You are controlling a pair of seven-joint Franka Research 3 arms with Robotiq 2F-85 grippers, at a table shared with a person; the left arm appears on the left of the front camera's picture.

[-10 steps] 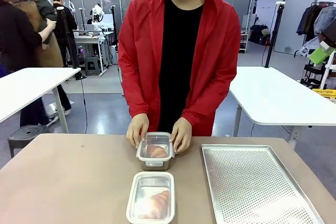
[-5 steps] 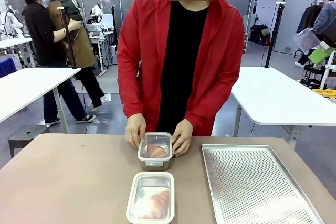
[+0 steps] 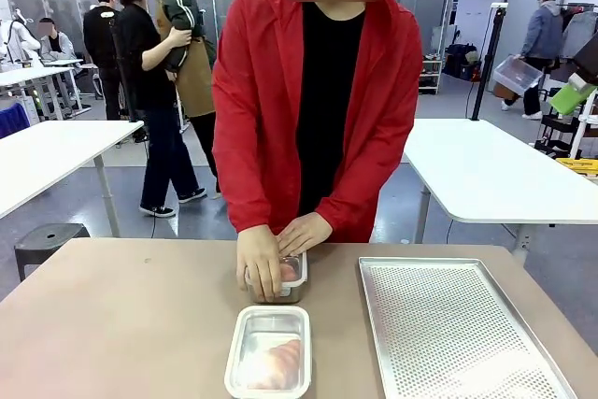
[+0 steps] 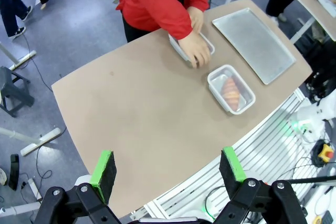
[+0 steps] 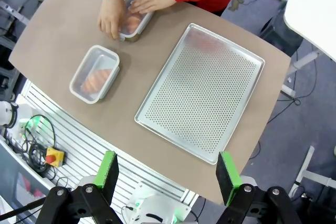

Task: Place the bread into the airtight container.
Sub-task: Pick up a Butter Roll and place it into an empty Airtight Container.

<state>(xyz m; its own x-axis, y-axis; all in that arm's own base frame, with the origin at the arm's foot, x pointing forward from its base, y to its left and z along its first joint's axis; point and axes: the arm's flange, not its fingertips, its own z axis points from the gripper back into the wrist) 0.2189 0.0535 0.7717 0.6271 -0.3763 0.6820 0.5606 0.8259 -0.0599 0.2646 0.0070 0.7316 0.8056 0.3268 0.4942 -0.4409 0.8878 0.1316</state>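
We see the person's hands (image 3: 280,249), a moment ago at the sides of the far container (image 3: 291,279), now pressing on its lid; the bread inside looks nearly sealed in. Nearer us lies a second container (image 3: 269,352) with bread (image 3: 276,363). The wrist views add the left gripper (image 4: 167,167) and right gripper (image 5: 167,174), both spread, high above the desk (image 3: 121,324).

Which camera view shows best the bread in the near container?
The front view: the bread lies close, seen through the near container. In the right wrist view it is small; in the left wrist view it is smaller, an orange strip.
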